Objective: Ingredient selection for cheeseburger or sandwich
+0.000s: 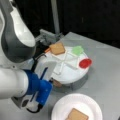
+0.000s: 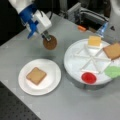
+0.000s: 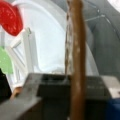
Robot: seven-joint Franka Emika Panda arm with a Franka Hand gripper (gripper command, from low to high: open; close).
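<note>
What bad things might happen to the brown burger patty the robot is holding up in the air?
1. The end effector pinches the patty only at its top rim, on edge, so it might slip and drop onto the table.
2. It hangs between the divided tray and the paper plate, off to the side of the toast, so it may miss the toast if let go here.

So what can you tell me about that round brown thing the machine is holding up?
It is the patty, a dark brown flat disc that looks like a toy. The gripper pinches it by its upper edge, so it hangs on edge in the air above the grey table, between the paper plate and the divided tray. The wrist view shows its thin speckled edge. Only the gripper touches it.
</note>
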